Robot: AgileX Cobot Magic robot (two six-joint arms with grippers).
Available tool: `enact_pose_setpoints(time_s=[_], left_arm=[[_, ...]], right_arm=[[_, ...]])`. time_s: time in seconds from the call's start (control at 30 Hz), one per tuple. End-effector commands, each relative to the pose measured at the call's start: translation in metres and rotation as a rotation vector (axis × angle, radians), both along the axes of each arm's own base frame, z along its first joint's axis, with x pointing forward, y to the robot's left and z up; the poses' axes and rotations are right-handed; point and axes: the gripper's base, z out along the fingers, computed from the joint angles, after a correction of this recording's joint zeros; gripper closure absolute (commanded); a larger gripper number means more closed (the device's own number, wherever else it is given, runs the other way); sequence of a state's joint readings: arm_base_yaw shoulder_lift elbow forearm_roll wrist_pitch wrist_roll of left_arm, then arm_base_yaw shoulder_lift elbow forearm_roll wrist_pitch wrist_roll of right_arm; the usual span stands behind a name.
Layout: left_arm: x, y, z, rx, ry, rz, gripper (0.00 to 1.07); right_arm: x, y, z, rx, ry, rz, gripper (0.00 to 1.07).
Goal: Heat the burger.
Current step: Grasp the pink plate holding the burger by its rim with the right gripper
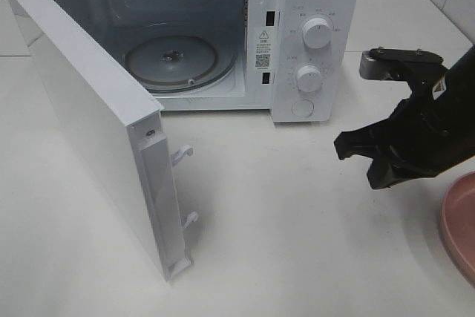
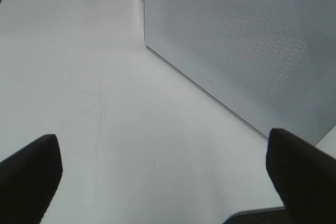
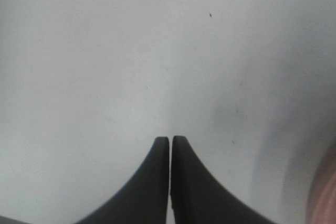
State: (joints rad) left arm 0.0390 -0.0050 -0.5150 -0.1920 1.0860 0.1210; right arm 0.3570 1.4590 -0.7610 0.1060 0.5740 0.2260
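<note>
where the exterior high camera looks down, the white microwave [image 1: 312, 5] stands on the bench [image 1: 297, 257] with its door [image 1: 82, 109] swung wide and the glass turntable [image 1: 171, 61] showing inside, and the right pincer [image 1: 364, 157] hangs near the knobs [image 1: 317, 33], beside a pink plate [image 1: 464, 220]. at the left wrist, the left pincer [image 2: 163, 182] stands fully spread over the bench, gripping nothing, facing the perforated door panel. at the right wrist, the pincer tips are pressed together on nothing above the bench; no view lets the burger's place be told.
</note>
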Motion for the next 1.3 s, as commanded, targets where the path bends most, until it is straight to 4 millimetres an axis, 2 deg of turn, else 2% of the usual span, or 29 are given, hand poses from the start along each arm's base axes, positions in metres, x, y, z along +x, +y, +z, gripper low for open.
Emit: enact_pose_setpoints(time_s=[0.03,0.17,0.23,0.43,0.63,0.67,0.7,0.73,0.77,0.8,0.87,0.9,0.93,0.97,1.03,1.17,1.23,1.3], left_arm=[[-0.002,0.000,0.001,-0.009,-0.028,0.000,0.09],[-0.002,0.000,0.001,-0.009,-0.028,0.000,0.09],[-0.002,0.000,0.001,-0.009,-0.028,0.000,0.09],[-0.002,0.000,0.001,-0.009,-0.028,0.000,0.09],[-0.002,0.000,0.001,-0.009,-0.028,0.000,0.09],[-0.002,0.000,0.001,-0.009,-0.028,0.000,0.09],[-0.002,0.000,0.001,-0.009,-0.028,0.000,0.09],[-0.002,0.000,0.001,-0.009,-0.028,0.000,0.09],[-0.002,0.000,0.001,-0.009,-0.028,0.000,0.09],[-0.002,0.000,0.001,-0.009,-0.028,0.000,0.09],[-0.002,0.000,0.001,-0.009,-0.028,0.000,0.09],[-0.002,0.000,0.001,-0.009,-0.028,0.000,0.09],[-0.002,0.000,0.001,-0.009,-0.028,0.000,0.09],[-0.002,0.000,0.001,-0.009,-0.028,0.000,0.09],[-0.002,0.000,0.001,-0.009,-0.028,0.000,0.09],[-0.002,0.000,0.001,-0.009,-0.028,0.000,0.09],[-0.002,0.000,0.001,-0.009,-0.028,0.000,0.09],[-0.002,0.000,0.001,-0.009,-0.028,0.000,0.09]], right_arm=[[-0.009,-0.007,0.007,-0.058,0.035,0.041,1.02],[-0.015,-0.011,0.012,-0.092,0.050,0.060,1.02],[-0.019,-0.020,0.016,-0.125,0.084,0.051,1.02],[-0.020,-0.033,0.016,-0.153,0.122,0.016,1.02],[-0.016,-0.055,0.016,-0.199,0.126,-0.044,0.98],[-0.015,-0.057,0.016,-0.202,0.125,-0.050,0.93],[-0.015,-0.059,0.016,-0.208,0.123,-0.054,0.84],[-0.015,-0.059,0.016,-0.208,0.123,-0.054,0.84],[-0.015,-0.061,0.016,-0.215,0.122,-0.055,0.76],[-0.015,-0.061,0.016,-0.215,0.122,-0.055,0.76],[-0.014,-0.062,0.016,-0.222,0.109,-0.052,0.35],[-0.014,-0.062,0.016,-0.222,0.109,-0.052,0.35],[-0.013,-0.062,0.015,-0.223,0.096,-0.049,0.24],[-0.012,-0.062,0.013,-0.222,0.079,-0.046,0.07],[-0.013,-0.062,0.011,-0.222,0.072,-0.044,0.05],[-0.015,-0.062,0.005,-0.222,0.076,-0.040,0.06],[-0.021,-0.063,-0.007,-0.227,0.108,-0.038,0.07],[-0.021,-0.063,-0.010,-0.227,0.113,-0.036,0.07]])
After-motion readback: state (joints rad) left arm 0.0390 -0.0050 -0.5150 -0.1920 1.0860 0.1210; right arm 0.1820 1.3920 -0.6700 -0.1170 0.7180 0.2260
